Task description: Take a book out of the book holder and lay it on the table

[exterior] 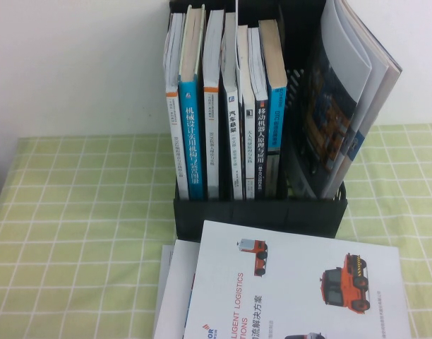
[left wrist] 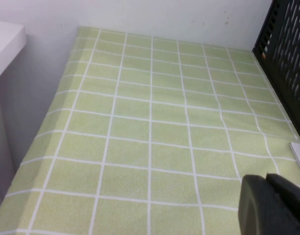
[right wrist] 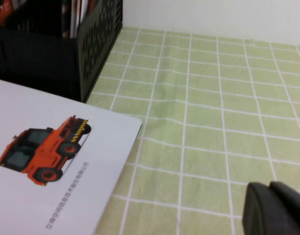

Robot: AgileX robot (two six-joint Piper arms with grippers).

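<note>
Black plastic upright book holder (exterior: 258, 212) at the far middle of the pale green checked table (exterior: 75, 233), backed against a white wall (exterior: 75, 63). Packed upright in its left and middle slots: a row of thick books (exterior: 223, 106), spines outward, some blue-spined, some white, some black with white Chinese lettering. Leaning in its rightmost slot: a thin glossy magazine with a dark cover (exterior: 343, 106), tilted rightward, top edge fanned open above the perforated side wall.

Lying flat on the table just in front of the holder's low front wall: the large thin white book with small red truck pictures and "LOGISTICS" lettering (exterior: 301, 282), cover up, far edge close to the holder, resting on another white sheet or booklet (exterior: 175, 289) peeking out at its left. Same book visible in the right wrist view (right wrist: 52, 152), corner on the cloth beside the holder's perforated side (right wrist: 98, 39).

Left gripper (left wrist: 275, 205) low over bare cloth, well left of the holder; dark fingers (left wrist: 260, 200) pressed together, nothing between them. Right gripper (right wrist: 277, 208) low over bare cloth to the right of the book, apart from it; fingers (right wrist: 262, 205) likewise closed and holding nothing.

Nothing lying between either gripper and the book.
</note>
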